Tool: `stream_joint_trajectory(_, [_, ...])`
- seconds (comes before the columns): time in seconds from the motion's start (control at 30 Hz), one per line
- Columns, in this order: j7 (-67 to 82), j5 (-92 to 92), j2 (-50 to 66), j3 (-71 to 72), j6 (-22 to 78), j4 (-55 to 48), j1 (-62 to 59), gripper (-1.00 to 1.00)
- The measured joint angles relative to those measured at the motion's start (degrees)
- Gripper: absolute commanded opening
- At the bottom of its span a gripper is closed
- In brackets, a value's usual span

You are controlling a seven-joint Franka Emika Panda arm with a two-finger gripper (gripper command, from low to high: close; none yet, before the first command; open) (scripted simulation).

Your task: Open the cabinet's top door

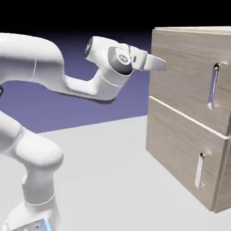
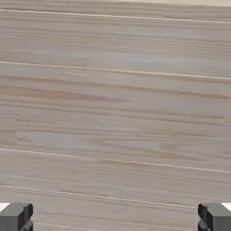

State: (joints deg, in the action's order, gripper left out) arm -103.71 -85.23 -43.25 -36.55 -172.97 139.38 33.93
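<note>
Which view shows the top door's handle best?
The exterior view: the top door's handle stands there as a vertical silver bar in its slot, right of the open gripper. The hand view shows only wood grain of the cabinet above the fingers; no handle.

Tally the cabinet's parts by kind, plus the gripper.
Cabinet: 1
Wood front panels: 2, the top door and the lower panel
Silver bar handles: 2, upper handle and lower handle
Gripper: 1, jaws open
Total: 6
</note>
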Motion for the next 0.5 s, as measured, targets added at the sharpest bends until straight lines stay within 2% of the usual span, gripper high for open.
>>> stream_joint_trajectory(0.5, [-26.86, -37.38, -4.64, -16.03, 0.46, -9.48, 14.58, 0.0])
